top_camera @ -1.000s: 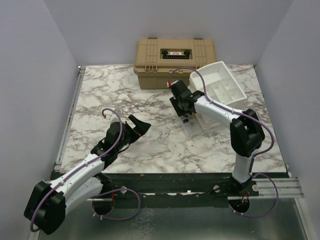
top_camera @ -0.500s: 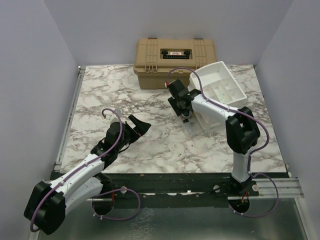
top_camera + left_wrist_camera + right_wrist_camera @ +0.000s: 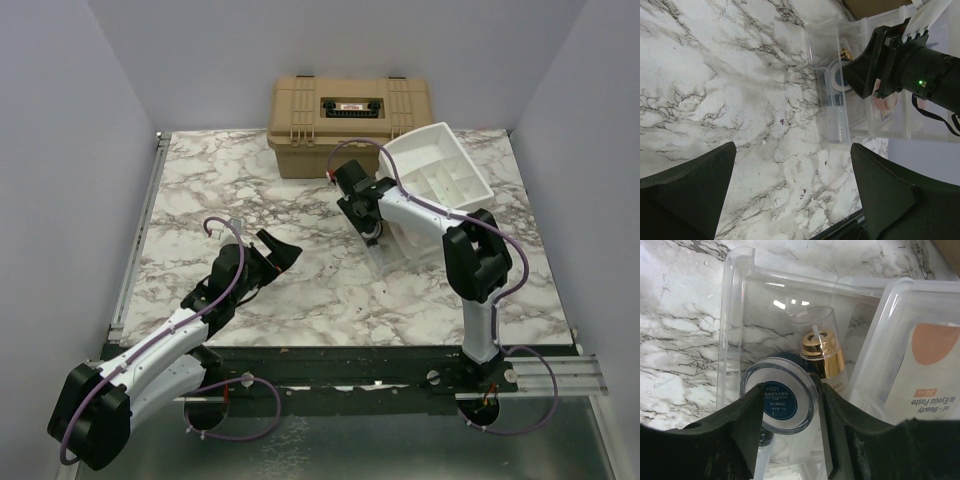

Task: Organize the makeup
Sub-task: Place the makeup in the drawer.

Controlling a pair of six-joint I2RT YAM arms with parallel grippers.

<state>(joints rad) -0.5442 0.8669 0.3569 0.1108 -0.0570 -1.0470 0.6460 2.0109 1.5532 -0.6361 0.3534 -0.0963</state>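
My right gripper (image 3: 790,396) is part open over a small round jar (image 3: 780,400) with a clear rim and a dark blue label. The jar lies inside the clear front tier (image 3: 732,315) of the white organizer (image 3: 440,170). A small clear-capped bottle with a gold collar (image 3: 822,356) lies in that tier just beyond the jar. A pale packet with an orange patch (image 3: 925,365) lies in the adjoining tier. My left gripper (image 3: 792,150) is open and empty above bare marble, left of the organizer (image 3: 836,125). In the top view it (image 3: 275,250) is at centre left and the right gripper (image 3: 368,222) is at the organizer's front edge.
A tan hard case (image 3: 350,120) stands shut at the back centre, just behind the organizer. The organizer sits tilted at the back right of the marble table (image 3: 220,190). Grey walls close in the left, back and right sides.
My right wrist has shifted slightly left, still over the jar at the organizer's front tier. The left arm has not moved.
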